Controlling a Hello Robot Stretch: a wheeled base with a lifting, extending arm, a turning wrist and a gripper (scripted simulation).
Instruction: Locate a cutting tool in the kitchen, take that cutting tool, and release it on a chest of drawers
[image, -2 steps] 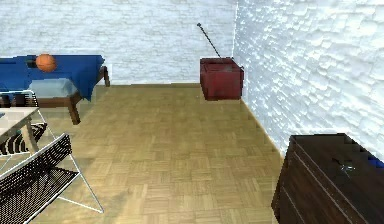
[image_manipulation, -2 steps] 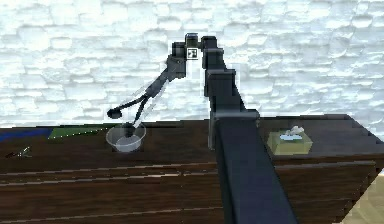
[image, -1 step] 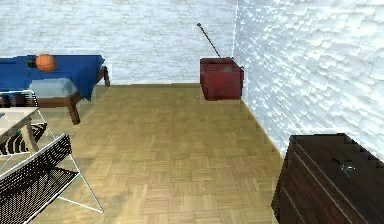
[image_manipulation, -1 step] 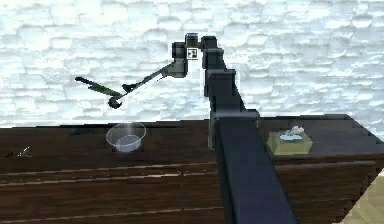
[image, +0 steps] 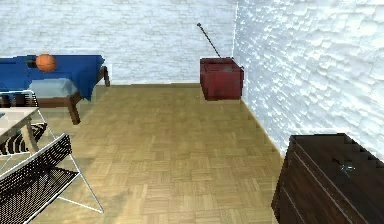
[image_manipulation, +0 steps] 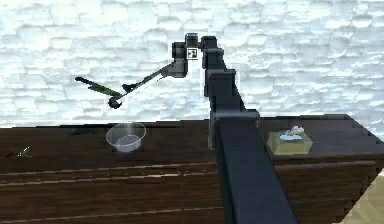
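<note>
Bright, even light; soft grey shading across white wall (image_manipulation: 300, 40).

One dark slim blade-like tool (image_manipulation: 100, 90). One dark brown wooden chest of drawers (image: 310, 190). One clear round glass bowl (image_manipulation: 126, 137). One small tan tissue box (image_manipulation: 290, 143). One blue-covered bed (image: 75, 68), one orange ball (image: 46, 62). One red box-shaped cabinet (image: 221, 78). One thin dark rod (image: 208, 40). Two black wire-frame chairs (image: 45, 170). One grey pillow on the bed. One pale wooden tabletop (image: 12, 122). One dark square arm bar (image_manipulation: 240, 150).
</note>
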